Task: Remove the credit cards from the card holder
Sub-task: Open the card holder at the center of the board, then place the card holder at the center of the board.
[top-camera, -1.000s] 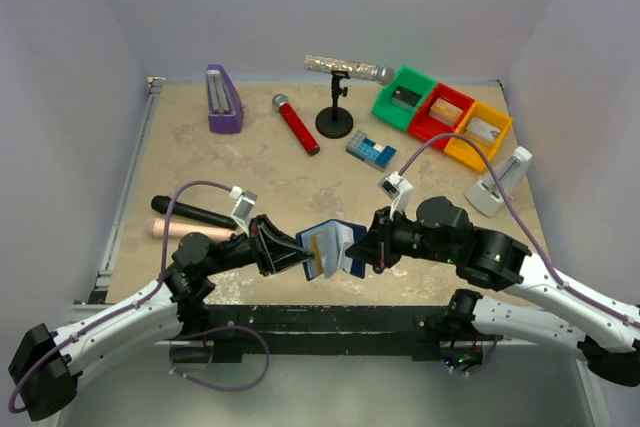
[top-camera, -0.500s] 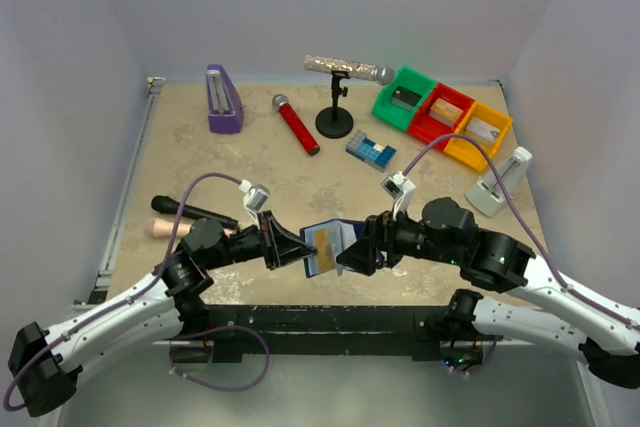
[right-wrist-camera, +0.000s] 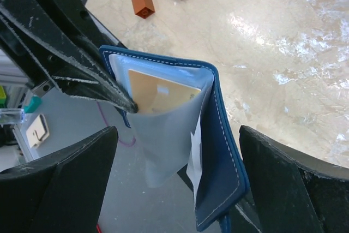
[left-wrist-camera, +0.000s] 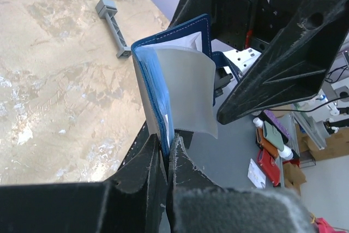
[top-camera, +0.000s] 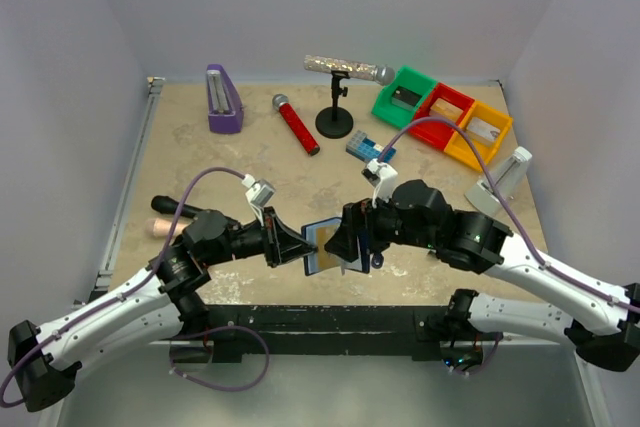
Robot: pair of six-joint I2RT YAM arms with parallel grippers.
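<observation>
Over the near edge of the table, the card holder is now pinched by the left gripper alone, the right gripper being freshly opened wide and left empty, ready for the gold card.

White links, black joints, purple cables, scuffed left claw

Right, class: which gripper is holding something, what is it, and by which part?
The left gripper pinches the wallet by one edge, beside the gold card. The right gripper is open astride the wallet, holding nothing.
</observation>
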